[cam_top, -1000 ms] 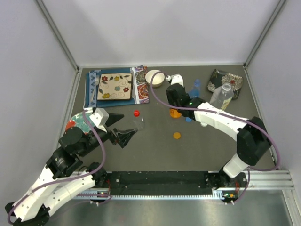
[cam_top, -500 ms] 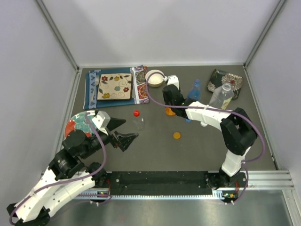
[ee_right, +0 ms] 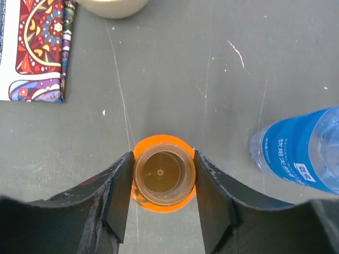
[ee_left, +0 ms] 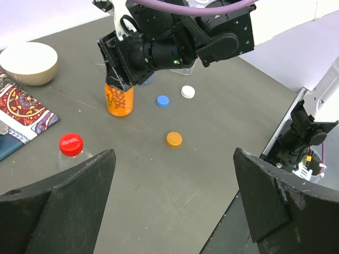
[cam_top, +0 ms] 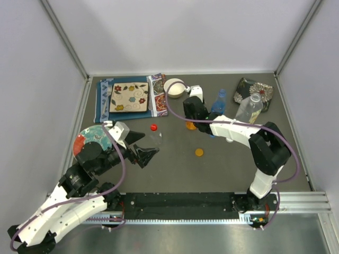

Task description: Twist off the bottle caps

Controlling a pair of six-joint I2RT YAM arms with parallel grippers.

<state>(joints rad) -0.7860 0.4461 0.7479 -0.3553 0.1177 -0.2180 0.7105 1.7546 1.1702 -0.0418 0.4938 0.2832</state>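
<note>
My right gripper is opening around the neck of the short orange bottle, which stands upright with its mouth open; the bottle also shows in the left wrist view and, under the gripper, in the top view. The orange cap, blue cap and white cap lie loose on the table. The red cap sits on the slim clear bottle. My left gripper is open and empty, just left of that bottle. The blue-tinted bottle and the wide clear bottle stand at the back right.
A white bowl stands behind the orange bottle. A patterned cloth with a tile lies at the back left. A colourful plate is under my left arm. A dark patterned dish sits in the back right corner.
My right gripper has carried the orange bottle a little to the left. My left gripper has shifted slightly right, toward the slim clear bottle.
</note>
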